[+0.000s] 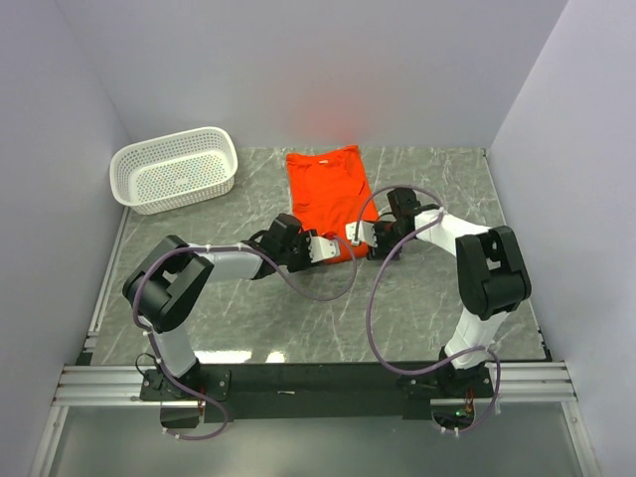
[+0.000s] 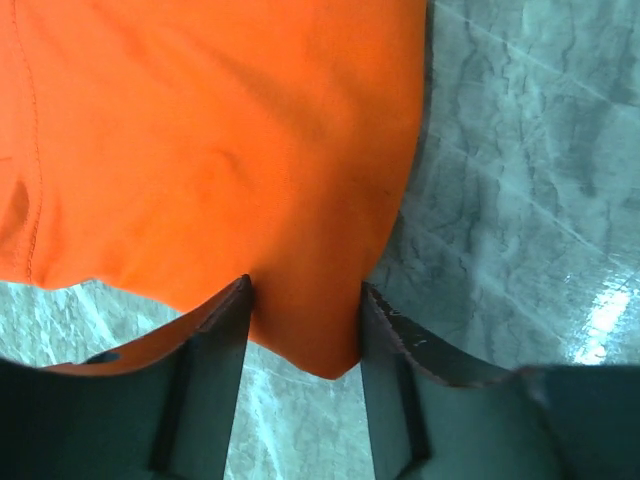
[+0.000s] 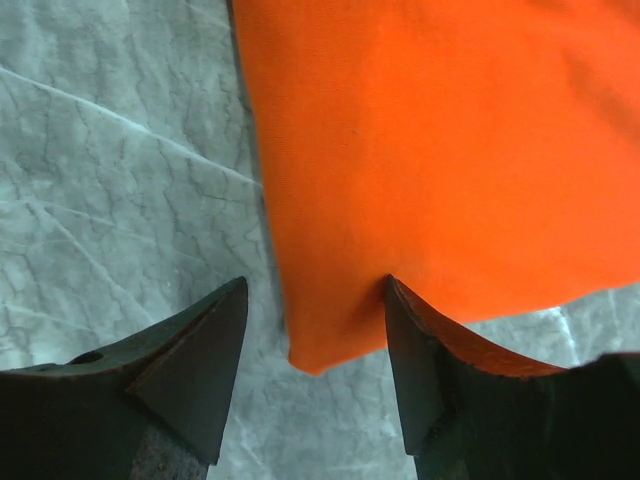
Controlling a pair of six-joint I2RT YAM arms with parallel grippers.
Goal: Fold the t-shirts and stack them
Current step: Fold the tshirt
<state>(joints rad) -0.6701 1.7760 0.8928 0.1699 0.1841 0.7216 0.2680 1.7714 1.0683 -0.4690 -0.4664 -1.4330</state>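
The grey marbled surface (image 1: 427, 298) carries everything here, and the biggest thing on it is the orange-red t-shirt (image 1: 326, 189), which lies flat in the far middle part as a narrow long shape, with the neck end away from me and the bottom end towards my bases. The white basket (image 1: 179, 202) stands at the far left, well apart from the cloth, so it plays no part in what I do now. Both my arms reach inward to the bottom edge of the shirt, one at each side, because I judge the next fold must lift this edge and carry it towards the neck end, and for that both corners should rise together. My left gripper (image 2: 303, 300) stands open with the near left corner (image 2: 325, 362) of the cloth between its jaws. The cloth fills the gap there, but the jaws have not closed on it. My right gripper (image 3: 315, 290) is open too, placed astride the near right corner (image 3: 312, 358): one finger (image 3: 190, 370) rests over the bare surface just beside the cloth, and the other finger (image 3: 440, 360) is over the orange fabric. Neither gripper holds anything yet, as far as I can see.
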